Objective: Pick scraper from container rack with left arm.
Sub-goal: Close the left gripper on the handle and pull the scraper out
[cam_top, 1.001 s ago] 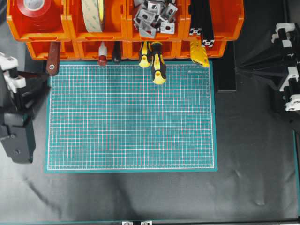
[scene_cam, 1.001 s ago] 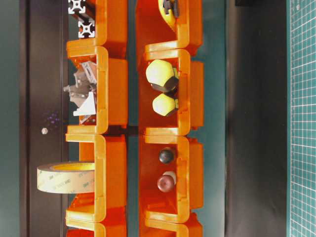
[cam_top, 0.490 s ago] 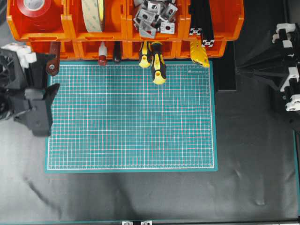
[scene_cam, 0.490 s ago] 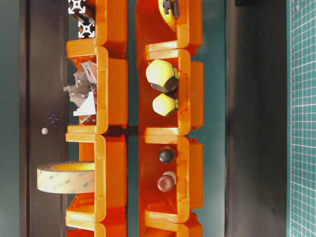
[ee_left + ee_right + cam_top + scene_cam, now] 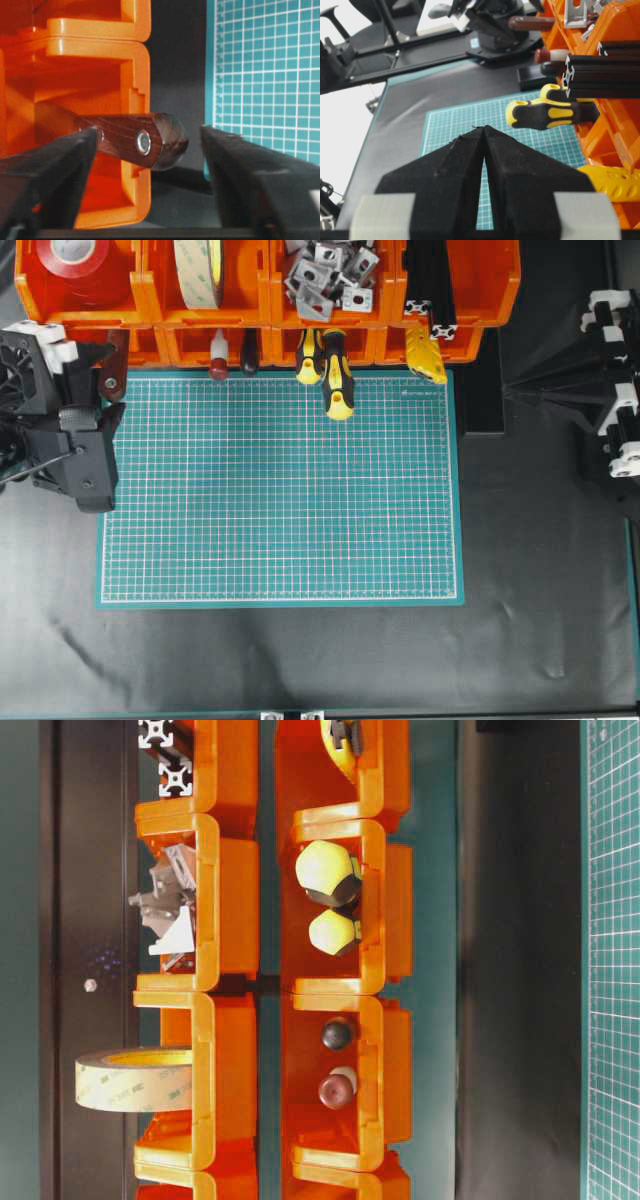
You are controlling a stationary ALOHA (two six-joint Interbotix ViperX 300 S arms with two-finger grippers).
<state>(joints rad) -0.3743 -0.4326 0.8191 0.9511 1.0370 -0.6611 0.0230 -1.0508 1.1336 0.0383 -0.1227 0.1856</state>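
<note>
On the dark worktop (image 5: 300, 660), the orange container rack (image 5: 125, 30) holds the scraper (image 5: 145, 137) in its end bin, handle poking out. The left hand (image 5: 150, 165) stands wide, fingers either side of the handle without touching.

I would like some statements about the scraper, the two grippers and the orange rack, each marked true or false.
1. The left gripper has open jaws on either side of the scraper handle. True.
2. The scraper lies out on the green mat. False: its blade end sits in a bin of the container rack.
3. The right gripper is shut. True.
4. The right gripper holds a screwdriver. False: it holds nothing.
</note>
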